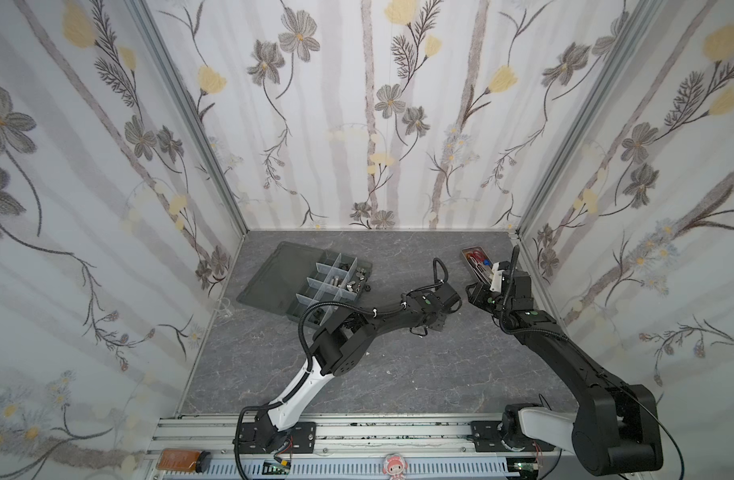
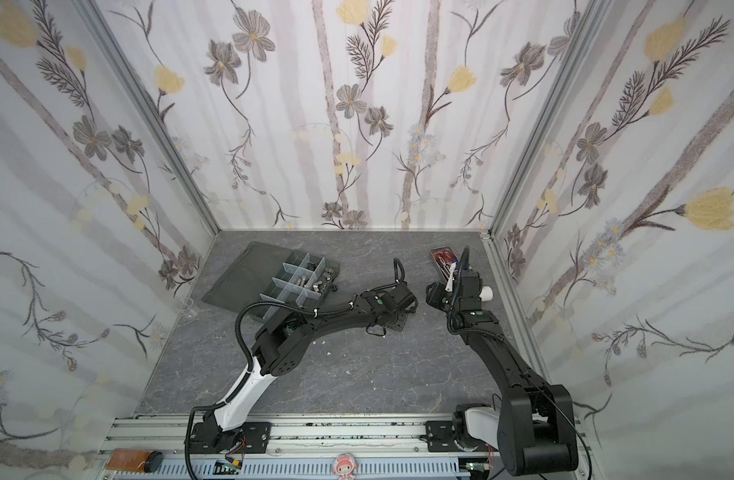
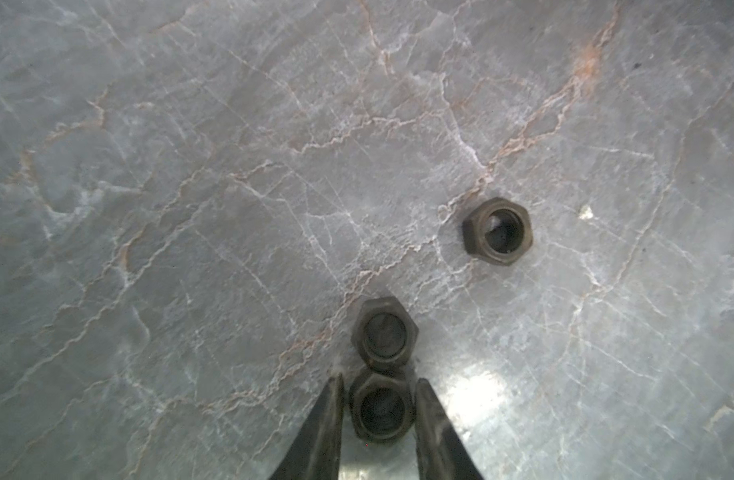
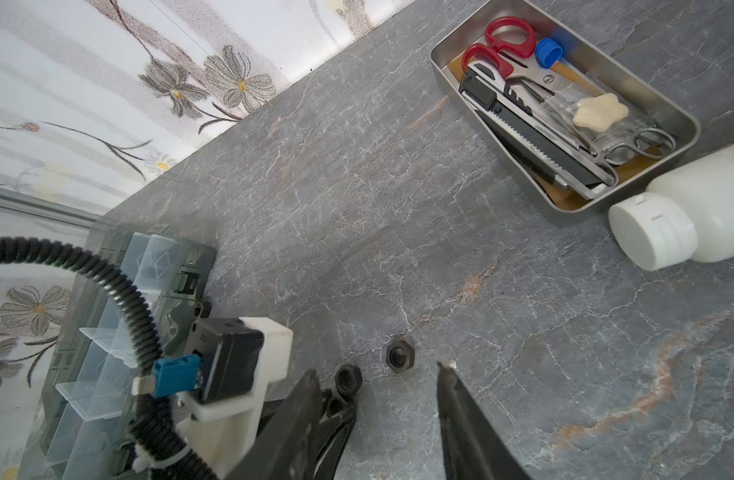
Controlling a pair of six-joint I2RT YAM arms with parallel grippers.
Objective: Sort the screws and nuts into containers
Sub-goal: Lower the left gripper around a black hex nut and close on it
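Three black hex nuts lie on the grey marble table. My left gripper (image 3: 380, 378) is down at the table, shut on the nearest nut (image 3: 381, 409), one finger against each flat. A second nut (image 3: 385, 334) touches that one, and the third nut (image 3: 497, 230) lies apart. My right gripper (image 4: 378, 370) hovers open just to the right, holding nothing, with the lone nut (image 4: 400, 357) past its tips. The smoky-grey organizer box (image 1: 299, 309) stands open at the back left, with shiny pieces (image 1: 336, 281) in its compartments. I cannot tell screws from nuts there.
A metal tray (image 4: 438, 66) with red-handled scissors and a knife sits at the back right, with a white bottle (image 4: 689, 216) lying beside it. The box's lid (image 1: 269, 274) lies flat towards the left wall. One black nut (image 1: 368, 287) lies by the box. White specks (image 2: 328, 353) dot the table's middle.
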